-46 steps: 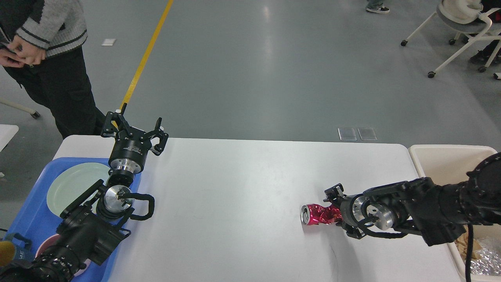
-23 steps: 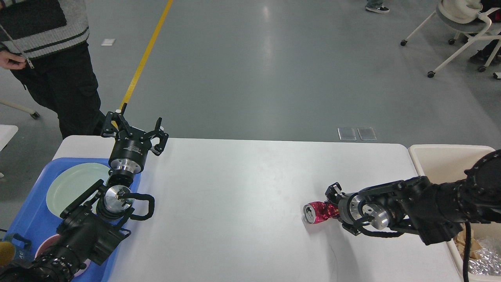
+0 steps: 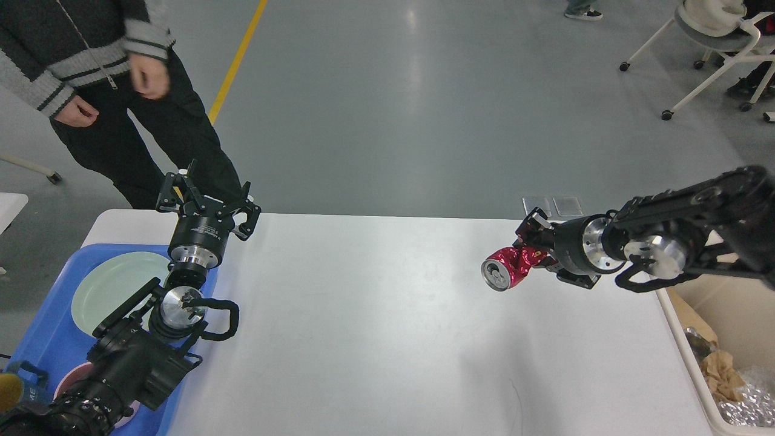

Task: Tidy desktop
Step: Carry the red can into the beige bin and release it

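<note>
The large white matte table (image 3: pixel 375 339) fills the lower view. Above its right part, the right tool (image 3: pixel 533 257) pinches a crushed red metal can (image 3: pixel 511 266); carry it level over the beige plastic bin (image 3: pixel 735 309) before releasing. The left tool (image 3: pixel 206 200) hovers spread, empty.

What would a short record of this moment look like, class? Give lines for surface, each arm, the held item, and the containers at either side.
surface: white desktop, nothing lying on its visible middle
right gripper: raised above the desktop, fingers shut on the can
held item: crushed red can, clear of the surface, open end toward the camera
left gripper: open, empty, at the far left edge
left container: blue tray with a pale green plate
right container: beige bin holding crumpled paper and foil
bystander: person standing beyond the far left corner
</note>
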Robot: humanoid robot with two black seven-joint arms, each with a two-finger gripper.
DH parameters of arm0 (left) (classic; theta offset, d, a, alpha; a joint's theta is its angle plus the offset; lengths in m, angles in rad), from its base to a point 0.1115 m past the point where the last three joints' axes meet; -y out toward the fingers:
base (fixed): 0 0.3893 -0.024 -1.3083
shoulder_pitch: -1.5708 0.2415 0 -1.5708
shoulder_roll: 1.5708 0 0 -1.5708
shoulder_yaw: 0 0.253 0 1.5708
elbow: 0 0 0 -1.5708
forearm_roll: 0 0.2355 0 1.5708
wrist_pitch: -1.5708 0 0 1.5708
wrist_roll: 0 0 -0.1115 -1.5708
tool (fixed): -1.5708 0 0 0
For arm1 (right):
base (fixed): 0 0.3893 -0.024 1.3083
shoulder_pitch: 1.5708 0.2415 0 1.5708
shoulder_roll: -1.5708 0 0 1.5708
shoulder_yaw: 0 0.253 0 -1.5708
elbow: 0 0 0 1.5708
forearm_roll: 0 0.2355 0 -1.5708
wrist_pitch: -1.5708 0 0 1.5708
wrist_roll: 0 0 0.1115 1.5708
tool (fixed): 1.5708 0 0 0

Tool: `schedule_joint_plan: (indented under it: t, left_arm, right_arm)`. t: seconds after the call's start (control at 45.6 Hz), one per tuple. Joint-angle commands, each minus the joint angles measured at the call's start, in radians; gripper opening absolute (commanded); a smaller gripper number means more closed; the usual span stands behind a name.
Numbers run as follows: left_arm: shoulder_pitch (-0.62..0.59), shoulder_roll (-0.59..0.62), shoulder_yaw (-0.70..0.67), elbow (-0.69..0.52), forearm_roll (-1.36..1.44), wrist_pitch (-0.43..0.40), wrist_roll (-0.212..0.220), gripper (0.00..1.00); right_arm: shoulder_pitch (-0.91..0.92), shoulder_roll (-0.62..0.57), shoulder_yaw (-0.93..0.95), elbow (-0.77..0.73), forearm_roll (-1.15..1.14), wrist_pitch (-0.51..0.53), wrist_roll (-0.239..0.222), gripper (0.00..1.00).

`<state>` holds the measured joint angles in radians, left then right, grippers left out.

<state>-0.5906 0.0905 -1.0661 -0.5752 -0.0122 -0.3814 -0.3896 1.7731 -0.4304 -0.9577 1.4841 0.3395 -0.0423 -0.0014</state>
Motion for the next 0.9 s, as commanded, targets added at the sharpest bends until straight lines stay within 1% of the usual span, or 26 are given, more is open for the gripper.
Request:
schedule_joint_plan:
  t: [0.0,0.066,0.175,0.285,0.351,0.438,0.548,0.57,0.723,0.789,0.832,0.876]
  left_arm:
    - [0.0,0.0,0.0,0.0,0.0,-0.001,0.0,0.97]
    - [0.0,0.0,0.0,0.0,0.0,0.001,0.0,0.97]
    - [0.0,0.0,0.0,0.0,0.0,0.001,0.0,0.97]
    - [0.0,0.0,0.0,0.0,0.0,0.001,0.0,0.97]
    - [0.0,0.0,0.0,0.0,0.0,0.001,0.0,0.97]
    - [0.0,0.0,0.0,0.0,0.0,0.001,0.0,0.97]
    - [0.0,0.0,0.0,0.0,0.0,-0.001,0.0,0.97]
    - [0.0,0.0,0.0,0.0,0.0,-0.001,0.0,0.97]
    - [0.0,0.0,0.0,0.0,0.0,-0.001,0.0,0.97]
    - [0.0,0.0,0.0,0.0,0.0,-0.001,0.0,0.97]
    - [0.0,0.0,0.0,0.0,0.0,0.001,0.0,0.97]
    - [0.0,0.0,0.0,0.0,0.0,0.001,0.0,0.97]
  right_arm:
    - [0.265,0.005,-0.127,0.182,-0.111,0.09,0.003,0.0]
    - [0.328,0.013,-0.147,0.212,-0.14,0.123,0.001,0.0]
    - [0.328,0.013,-0.193,0.191,-0.155,0.121,0.0,0.0]
    - [0.224,0.002,-0.26,0.098,-0.188,0.105,0.0,0.0]
    - [0.125,-0.025,-0.297,-0.02,-0.194,0.087,0.0,0.0]
    - [-0.036,-0.082,-0.311,-0.215,-0.194,0.073,-0.002,0.0]
    - [-0.279,-0.11,-0.311,-0.545,-0.188,0.071,-0.003,0.0]
    - [-0.393,-0.113,-0.306,-0.693,-0.18,0.071,-0.003,0.0]
    - [-0.823,-0.107,-0.267,-1.226,-0.168,0.065,-0.009,0.0]
    - [-0.96,-0.097,-0.201,-1.364,-0.139,0.067,-0.012,0.0]
    - [-1.0,-0.087,-0.147,-1.4,-0.117,0.067,-0.019,0.0]
    - [-1.009,-0.079,-0.101,-1.403,-0.111,0.067,-0.038,0.0]
